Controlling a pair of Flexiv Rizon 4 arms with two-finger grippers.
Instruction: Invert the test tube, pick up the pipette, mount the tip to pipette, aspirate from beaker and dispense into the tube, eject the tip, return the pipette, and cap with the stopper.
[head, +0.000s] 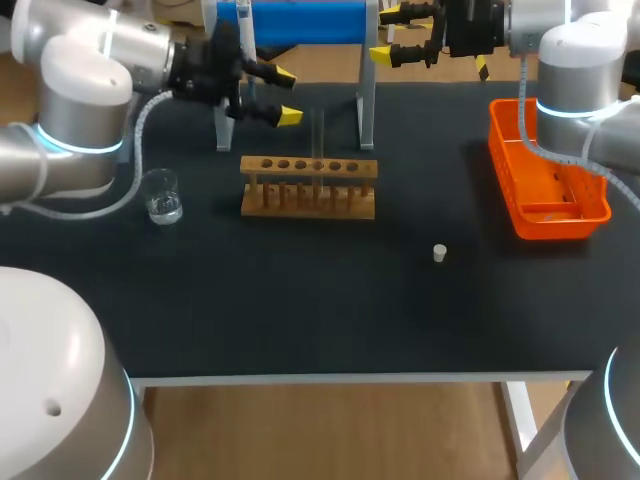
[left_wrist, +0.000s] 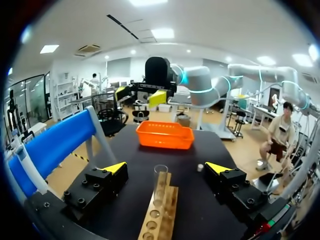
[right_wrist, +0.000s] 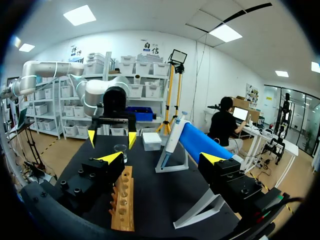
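A clear test tube (head: 318, 138) (left_wrist: 161, 176) stands in the wooden rack (head: 308, 187) (left_wrist: 159, 212) (right_wrist: 122, 200). My left gripper (head: 285, 96) (left_wrist: 166, 168) hovers open behind the rack's left end, the tube ahead of its fingers and untouched. My right gripper (head: 385, 34) (right_wrist: 161, 158) hangs open at the back, right of the blue stand (head: 300, 20) (right_wrist: 200, 142) that carries the pipette (head: 245, 35) (right_wrist: 172, 137). A glass beaker (head: 161, 195) (right_wrist: 120, 150) with liquid stands left of the rack. The white stopper (head: 439, 253) (left_wrist: 200, 168) lies on the mat right of the rack.
An orange basket (head: 545, 180) (left_wrist: 165, 135) sits at the table's right side under my right arm. The stand's white legs (head: 367, 110) rise just behind the rack. Black mat (head: 330, 300) stretches in front of the rack to the table's near edge.
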